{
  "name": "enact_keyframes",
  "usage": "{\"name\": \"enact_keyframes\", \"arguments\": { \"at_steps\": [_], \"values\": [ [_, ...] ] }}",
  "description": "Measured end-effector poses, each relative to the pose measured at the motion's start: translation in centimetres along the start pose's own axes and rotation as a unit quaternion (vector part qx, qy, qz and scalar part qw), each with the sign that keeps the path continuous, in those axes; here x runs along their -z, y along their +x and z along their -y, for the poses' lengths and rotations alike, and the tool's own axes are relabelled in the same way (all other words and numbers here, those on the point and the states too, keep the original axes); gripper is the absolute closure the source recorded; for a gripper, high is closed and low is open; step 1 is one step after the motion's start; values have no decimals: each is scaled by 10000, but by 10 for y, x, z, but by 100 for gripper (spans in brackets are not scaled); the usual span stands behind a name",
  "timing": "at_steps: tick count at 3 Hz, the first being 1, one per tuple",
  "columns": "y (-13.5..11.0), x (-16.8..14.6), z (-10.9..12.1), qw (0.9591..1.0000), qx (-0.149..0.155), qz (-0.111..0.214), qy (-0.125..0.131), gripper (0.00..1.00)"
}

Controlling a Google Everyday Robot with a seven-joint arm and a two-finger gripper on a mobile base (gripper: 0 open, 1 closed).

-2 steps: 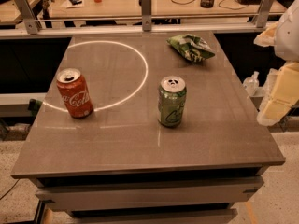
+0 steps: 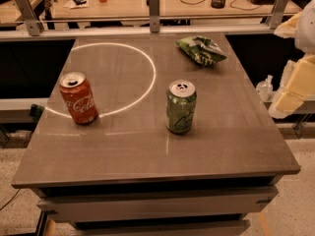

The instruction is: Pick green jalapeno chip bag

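Cream-white arm [image 2: 308,27] at the right edge, smooth rounded shell above, blocky pale-yellow pincer [image 2: 292,88] below

A glossy brown table [image 2: 224,132] carries a red soda can [image 2: 78,98] upright at the left, a green soda can [image 2: 180,107] upright near the middle, and a crinkled green chip bag [image 2: 201,49] lying at the far right corner. The gripper [image 2: 291,90] hangs off the table's right edge.

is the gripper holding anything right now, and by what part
Nothing is held. The gripper hangs beside the right edge of the table, apart from the green jalapeno chip bag, which lies untouched at the far right corner.
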State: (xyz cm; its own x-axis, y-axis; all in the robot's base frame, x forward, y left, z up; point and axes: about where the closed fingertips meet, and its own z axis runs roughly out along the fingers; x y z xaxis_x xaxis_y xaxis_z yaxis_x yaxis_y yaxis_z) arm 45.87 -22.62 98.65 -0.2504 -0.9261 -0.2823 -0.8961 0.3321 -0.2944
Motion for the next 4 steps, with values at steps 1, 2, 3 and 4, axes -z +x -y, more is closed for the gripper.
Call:
{"name": "enact_keyframes", "arguments": {
  "at_steps": [1, 2, 3, 4],
  "values": [
    [11, -3, 42, 9964, -323, 665, 405, 0],
    [20, -28, 83, 9859, -557, 1379, 767, 0],
    [8, -43, 118, 9720, -781, 1834, 1248, 0],
    [-16, -55, 147, 9560, -1170, 2155, 1610, 0]
  ]
}}
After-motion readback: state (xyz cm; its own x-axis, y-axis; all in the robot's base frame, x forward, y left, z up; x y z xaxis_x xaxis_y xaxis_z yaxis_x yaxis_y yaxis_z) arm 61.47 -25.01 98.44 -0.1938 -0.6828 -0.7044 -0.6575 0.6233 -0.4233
